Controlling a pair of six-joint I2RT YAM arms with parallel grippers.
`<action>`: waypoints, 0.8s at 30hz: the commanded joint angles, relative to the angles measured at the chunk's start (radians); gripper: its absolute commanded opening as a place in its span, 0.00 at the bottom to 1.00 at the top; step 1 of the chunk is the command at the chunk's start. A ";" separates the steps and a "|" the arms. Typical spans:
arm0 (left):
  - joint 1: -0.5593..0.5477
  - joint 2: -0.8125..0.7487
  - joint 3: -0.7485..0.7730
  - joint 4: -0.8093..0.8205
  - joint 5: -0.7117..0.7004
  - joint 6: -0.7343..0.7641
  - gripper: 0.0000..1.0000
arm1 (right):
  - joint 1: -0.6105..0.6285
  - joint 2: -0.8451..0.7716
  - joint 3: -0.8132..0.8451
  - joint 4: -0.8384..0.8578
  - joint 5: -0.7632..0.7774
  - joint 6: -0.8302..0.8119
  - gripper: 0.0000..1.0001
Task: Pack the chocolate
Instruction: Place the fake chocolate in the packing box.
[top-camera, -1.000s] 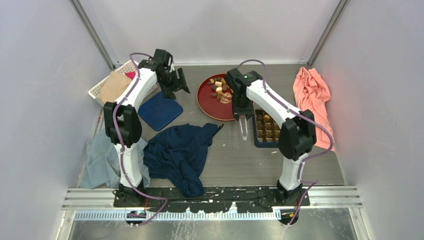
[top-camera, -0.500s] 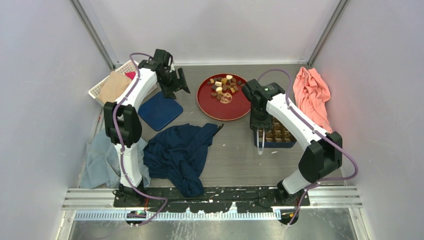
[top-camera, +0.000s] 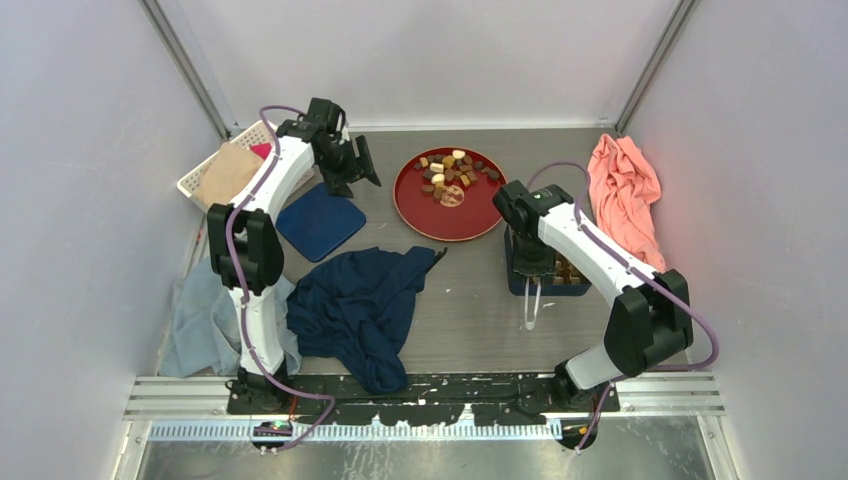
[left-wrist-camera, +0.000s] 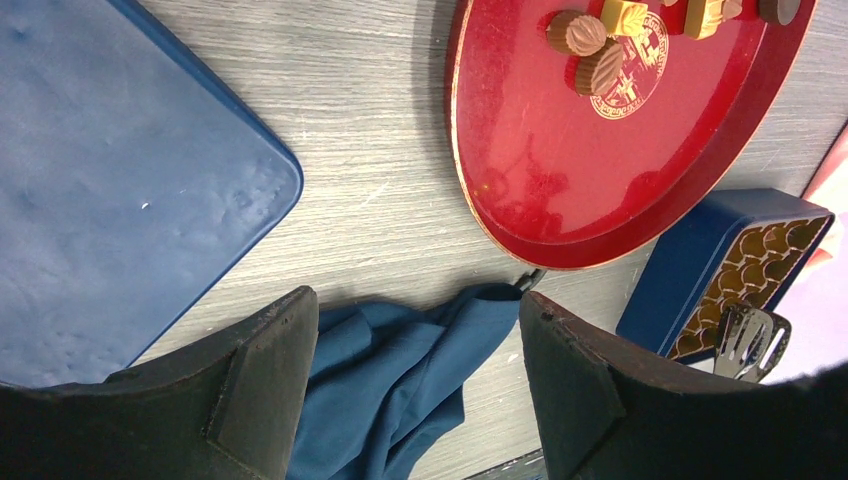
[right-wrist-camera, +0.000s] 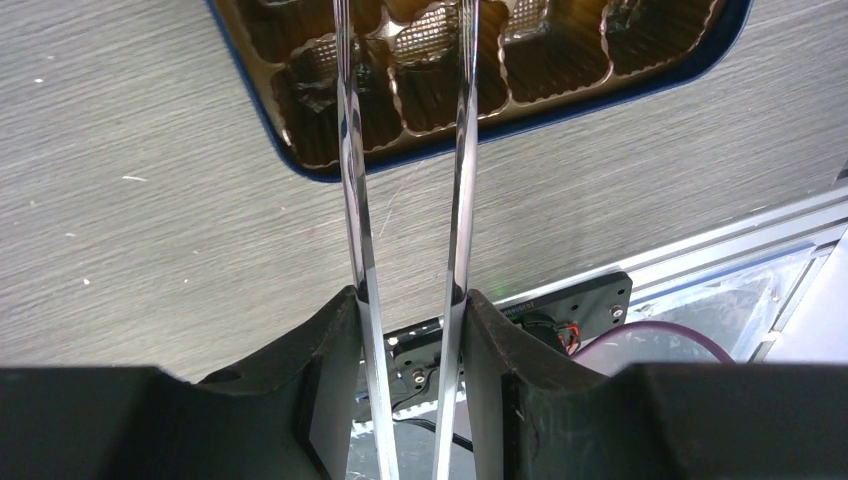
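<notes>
Jaws on the right arm are closed partway on a pair of metal tongs (right-wrist-camera: 352, 180), one pressing each blade from its outer side. The blades are spread and run forward over the navy box (left-wrist-camera: 690, 262), above the gold-brown scalloped cells at one corner. Their tips pass out of the right wrist view. The left wrist view shows a slotted tip over the box (whether it carries anything I cannot tell). From above, the joined end of the tongs sticks out toward the near edge of the bench (top-camera: 460, 320).

Left jaws stand wide open and hold nothing. They hang above the bench at the back left, between a white basket (top-camera: 200, 172) and the red tray (top-camera: 430, 215).

Chocolate (top-camera: 452, 172) lies loose on the tray, gathered on its far half around a gold emblem, in dark brown, light brown and cream pieces. The tray sits just beside the box, on its far left side. Whether any piece is in the box cannot be told, since the right arm covers most of it.

A blue mat (top-camera: 320, 222) lies flat left of the tray. A crumpled navy cloth (top-camera: 365, 300) lies nearer, one corner reaching toward the tray. A salmon cloth (top-camera: 625, 190) lies right of the box, and a grey-blue cloth (top-camera: 200, 320) sits beside the left arm.
</notes>
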 joint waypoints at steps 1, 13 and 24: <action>0.008 -0.026 0.017 0.029 0.021 0.003 0.74 | -0.026 -0.032 -0.011 0.049 0.030 0.016 0.23; 0.008 -0.023 0.026 0.028 0.019 -0.001 0.74 | -0.075 0.050 0.042 0.099 0.039 -0.050 0.24; 0.008 -0.012 0.042 0.024 0.023 -0.002 0.74 | -0.111 0.103 0.064 0.127 0.022 -0.094 0.35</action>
